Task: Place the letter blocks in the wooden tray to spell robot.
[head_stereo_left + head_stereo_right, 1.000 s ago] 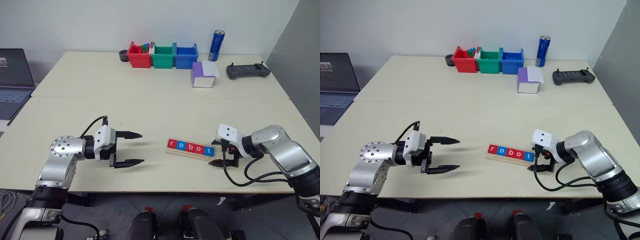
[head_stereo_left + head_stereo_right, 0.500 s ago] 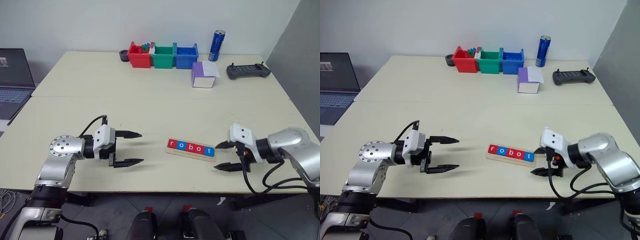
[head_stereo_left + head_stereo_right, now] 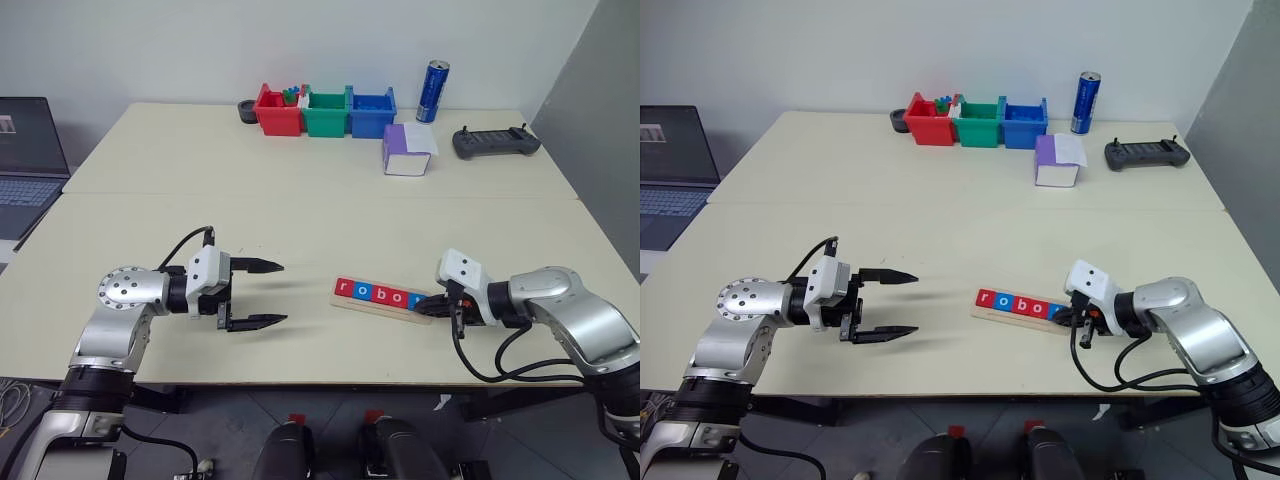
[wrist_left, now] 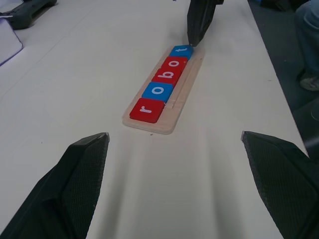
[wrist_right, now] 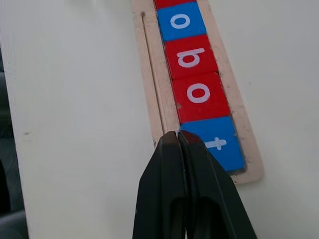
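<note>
The right gripper [image 5: 178, 135] was open wide a moment ago; now its fingers are pressed together with nothing between them, tip at the blue t end of the blocks [image 4: 163, 89]. All five blocks sit in the tray [image 3: 352, 303] and read robot, so the job looks done; the left gripper [image 3: 256, 294] hangs open, well apart.

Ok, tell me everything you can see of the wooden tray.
The wooden tray is a long, narrow strip of pale wood with rounded corners, lying flat on the cream table between the two arms. A thin groove runs along one long side. Five square letter blocks lie in it in a row touching one another, red, blue, red, red, blue, spelling robot. The right tool, shut, has its tip at the t end, at the t block beside the groove.
</note>
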Robot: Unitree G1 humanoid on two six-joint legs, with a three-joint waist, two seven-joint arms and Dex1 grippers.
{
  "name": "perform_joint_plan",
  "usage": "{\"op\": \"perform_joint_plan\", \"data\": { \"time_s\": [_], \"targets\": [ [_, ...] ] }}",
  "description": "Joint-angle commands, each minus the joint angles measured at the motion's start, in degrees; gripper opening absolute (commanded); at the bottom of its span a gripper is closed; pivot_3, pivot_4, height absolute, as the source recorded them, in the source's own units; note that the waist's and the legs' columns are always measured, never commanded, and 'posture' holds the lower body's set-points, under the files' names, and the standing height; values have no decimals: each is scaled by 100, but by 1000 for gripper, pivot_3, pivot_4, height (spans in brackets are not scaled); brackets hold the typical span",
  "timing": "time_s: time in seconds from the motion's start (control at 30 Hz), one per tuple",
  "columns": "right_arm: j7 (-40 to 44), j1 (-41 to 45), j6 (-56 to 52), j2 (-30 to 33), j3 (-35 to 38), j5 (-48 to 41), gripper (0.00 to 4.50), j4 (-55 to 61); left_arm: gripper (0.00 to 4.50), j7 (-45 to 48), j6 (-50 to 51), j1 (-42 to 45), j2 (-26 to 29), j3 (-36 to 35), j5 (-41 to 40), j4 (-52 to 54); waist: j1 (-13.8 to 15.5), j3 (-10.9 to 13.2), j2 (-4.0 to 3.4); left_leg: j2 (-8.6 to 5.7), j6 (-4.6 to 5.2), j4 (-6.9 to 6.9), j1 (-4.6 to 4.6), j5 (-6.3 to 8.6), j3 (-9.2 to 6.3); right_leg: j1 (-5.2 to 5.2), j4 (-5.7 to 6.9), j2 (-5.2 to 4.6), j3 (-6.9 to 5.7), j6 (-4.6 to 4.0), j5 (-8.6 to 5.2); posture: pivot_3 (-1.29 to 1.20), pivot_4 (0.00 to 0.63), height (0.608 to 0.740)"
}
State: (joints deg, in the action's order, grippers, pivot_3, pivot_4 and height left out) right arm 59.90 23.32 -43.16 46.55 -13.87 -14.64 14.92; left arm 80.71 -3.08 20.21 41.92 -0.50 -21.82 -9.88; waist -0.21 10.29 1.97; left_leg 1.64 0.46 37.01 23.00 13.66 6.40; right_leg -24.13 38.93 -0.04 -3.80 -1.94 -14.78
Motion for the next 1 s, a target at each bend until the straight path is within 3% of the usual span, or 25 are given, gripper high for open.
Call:
{"op": "perform_joint_plan", "data": {
  "time_s": [0.03,0.37,0.67,1.0],
  "targets": [
    [-1,153,190,-34,-26,76,54,-114,4500,-5,-46,-8,85,-120,-44,126,-1,0,0,0,0,0,0,0,0,0,0,0,0,0,0,0,150,740],
    [59,321,543,-100,-216,295,54,-587,4500,-58,-15,-100,132,-173,-70,244,-2,0,0,0,0,0,-1,0,1,0,1,0,0,0,0,0,150,740],
    [652,202,535,376,226,-212,54,-7,4500,-57,-13,-120,189,-232,-70,207,5,0,0,0,0,0,0,0,0,0,0,0,0,0,0,0,150,740],
    [538,-203,533,418,-108,-16,54,314,4500,-31,-23,-89,160,-211,-57,178,5,0,0,0,0,0,0,0,-1,0,0,0,-1,0,0,0,150,740]
  ]
}}
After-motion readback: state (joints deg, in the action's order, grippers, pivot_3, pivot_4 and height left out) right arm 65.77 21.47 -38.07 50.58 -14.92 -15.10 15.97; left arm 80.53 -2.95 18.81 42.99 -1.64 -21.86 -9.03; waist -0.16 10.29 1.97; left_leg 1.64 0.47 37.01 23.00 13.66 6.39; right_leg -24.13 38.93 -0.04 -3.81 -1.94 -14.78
